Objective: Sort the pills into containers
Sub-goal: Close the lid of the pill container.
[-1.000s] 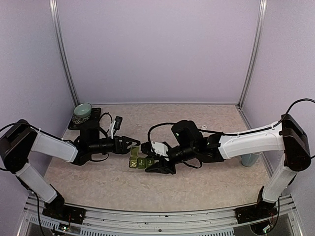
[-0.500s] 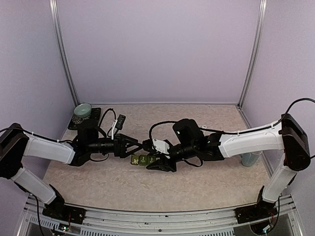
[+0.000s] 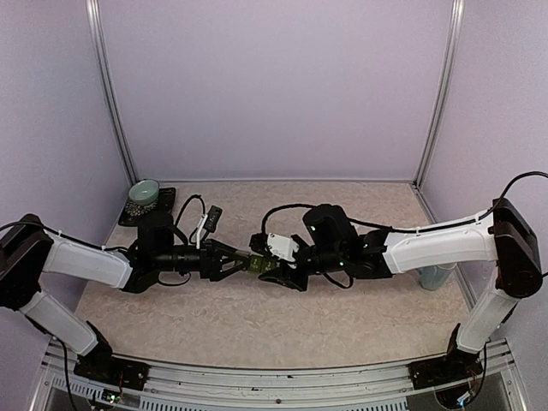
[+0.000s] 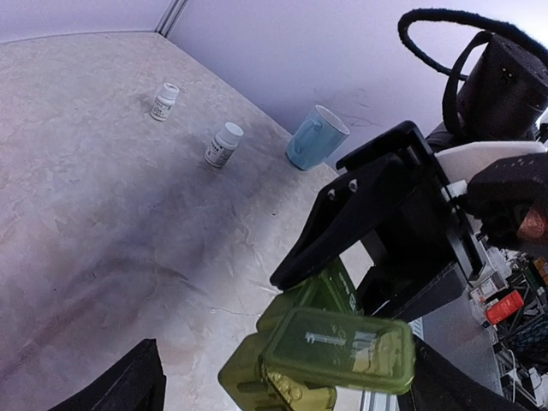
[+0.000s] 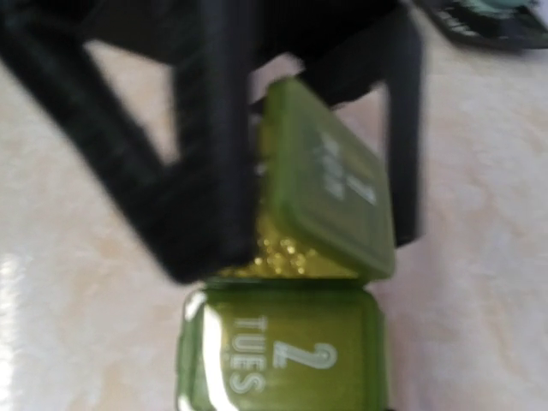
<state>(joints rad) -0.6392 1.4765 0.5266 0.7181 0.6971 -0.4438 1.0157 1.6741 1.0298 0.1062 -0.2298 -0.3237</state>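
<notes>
The containers [image 3: 256,265] are held in the air above mid-counter, a little left of centre and well clear of every edge, with the two grippers meeting over them from either side. The left gripper [image 3: 233,259] comes in from the left with its jaws spread wide. In the left wrist view its fingers [image 4: 128,385] show at the two bottom corners with the green strip between them, and neither visibly touches it, so it holds nothing. The right gripper [image 3: 276,272] comes in from the right and crowds the strip's far side. One of its black fingers [image 4: 368,214] slants down to just behind the strip, and its jaws, partly open, grip the strip. In the right wrist view one lid [image 5: 330,184] is tilted up off its compartment, while the next lid [image 5: 282,351], marked TUES 2, lies flat and shut. What lies under the raised lid is blurred, but looks like small yellow-gold pills. A blue mug [image 4: 315,137] stands near the right edge, with two white bottles [image 4: 224,144] apart from it further out on the counter [image 4: 94,197]. A green bowl [image 3: 144,192] sits in the back left corner.
</notes>
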